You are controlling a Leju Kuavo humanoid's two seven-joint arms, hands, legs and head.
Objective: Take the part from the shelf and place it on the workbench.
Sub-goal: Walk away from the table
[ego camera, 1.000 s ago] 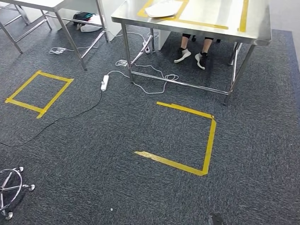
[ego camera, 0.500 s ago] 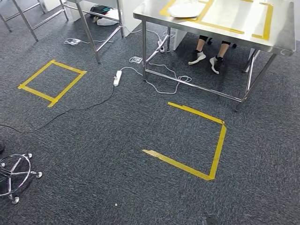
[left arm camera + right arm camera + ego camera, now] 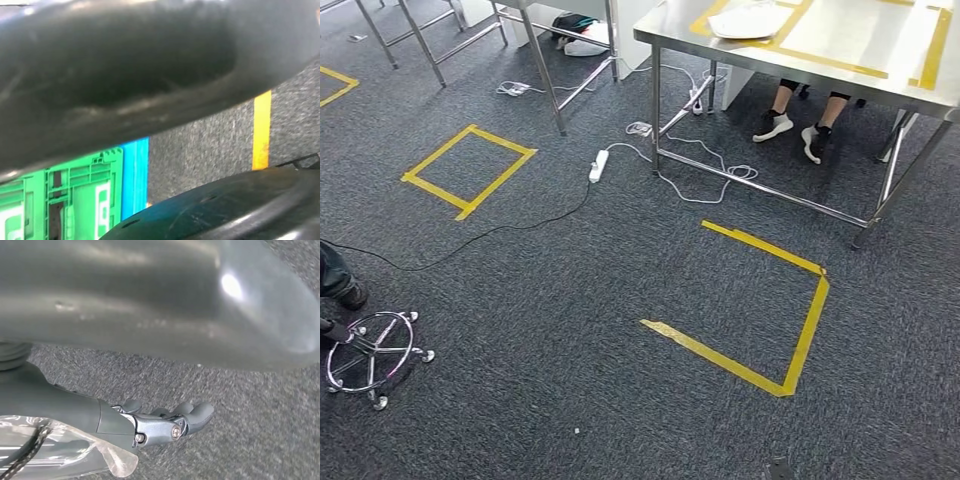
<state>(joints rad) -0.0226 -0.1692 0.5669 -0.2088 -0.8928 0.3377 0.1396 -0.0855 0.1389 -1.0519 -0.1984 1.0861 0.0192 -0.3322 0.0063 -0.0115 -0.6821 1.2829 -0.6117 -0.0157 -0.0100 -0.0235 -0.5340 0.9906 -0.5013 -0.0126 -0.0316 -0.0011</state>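
Observation:
In the right wrist view my right hand (image 3: pixel 162 422) hangs over the grey carpet, its dark fingers stretched out and slightly curled. A clear plastic sleeve (image 3: pixel 64 452) with a dark cord-like part inside covers my forearm. The steel workbench (image 3: pixel 848 45), marked with yellow tape, stands at the far right in the head view, with a white object (image 3: pixel 750 20) on it.
A person's feet (image 3: pixel 795 128) rest under the workbench. White cables and a power strip (image 3: pixel 599 165) lie on the carpet beside two yellow tape squares (image 3: pixel 467 170). A chair base (image 3: pixel 369 350) and a shoe (image 3: pixel 343 285) are at the left. A green crate (image 3: pixel 75 200) stands on the floor.
The whole head picture has shifted right, so the camera has turned left. The chair base shows more fully and a shoe has come in at the left edge.

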